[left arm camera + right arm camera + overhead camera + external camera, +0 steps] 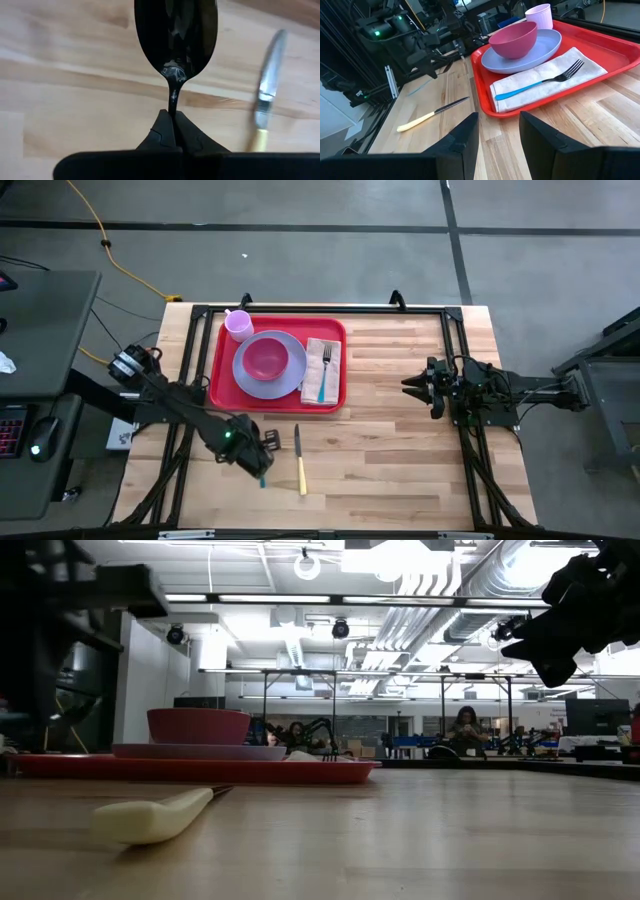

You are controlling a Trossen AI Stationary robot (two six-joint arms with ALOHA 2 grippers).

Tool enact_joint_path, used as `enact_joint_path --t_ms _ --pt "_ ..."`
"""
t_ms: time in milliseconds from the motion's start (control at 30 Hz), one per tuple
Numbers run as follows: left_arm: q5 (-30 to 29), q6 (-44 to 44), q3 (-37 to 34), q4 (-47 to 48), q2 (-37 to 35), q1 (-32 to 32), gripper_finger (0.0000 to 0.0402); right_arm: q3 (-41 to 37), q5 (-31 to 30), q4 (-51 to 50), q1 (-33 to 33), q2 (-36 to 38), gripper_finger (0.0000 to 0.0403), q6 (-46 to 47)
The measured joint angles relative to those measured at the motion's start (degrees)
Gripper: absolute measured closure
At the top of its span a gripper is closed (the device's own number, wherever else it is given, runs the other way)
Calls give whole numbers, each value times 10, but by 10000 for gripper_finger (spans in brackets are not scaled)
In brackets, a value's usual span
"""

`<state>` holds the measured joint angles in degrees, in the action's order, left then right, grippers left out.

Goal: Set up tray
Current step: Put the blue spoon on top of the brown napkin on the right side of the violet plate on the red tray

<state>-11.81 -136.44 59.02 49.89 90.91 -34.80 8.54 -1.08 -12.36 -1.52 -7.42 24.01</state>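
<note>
The red tray point(222, 370) is seen in the upper middle of the high view, loaded with 1 plate point(285, 381), 1 bowl point(265, 359), 1 cup point(238, 325) and 1 fork point(324, 372) on a napkin point(315, 368). Its long axis runs across the frame. Lower left of it, the left tool point(263, 455), the nearer one, is clenched on a spoon point(176, 35), beside the knife point(299, 460) on the bench point(400, 440). The right tool point(410, 385) is held released at centre right.

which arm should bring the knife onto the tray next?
Probably right. Its hand is open and empty, while the left hand is shut on a spoon. The knife lies beside the tray.
</note>
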Motion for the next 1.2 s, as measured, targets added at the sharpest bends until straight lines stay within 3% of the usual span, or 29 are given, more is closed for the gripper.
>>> enact_joint_path --t_ms 667,1200 --pt "-30 311 124 6 1 198 391 0 0 -1 0 0 285 -8" --pt "-19 511 277 10 93 333 391 0 -7 -4 0 0 285 -20"
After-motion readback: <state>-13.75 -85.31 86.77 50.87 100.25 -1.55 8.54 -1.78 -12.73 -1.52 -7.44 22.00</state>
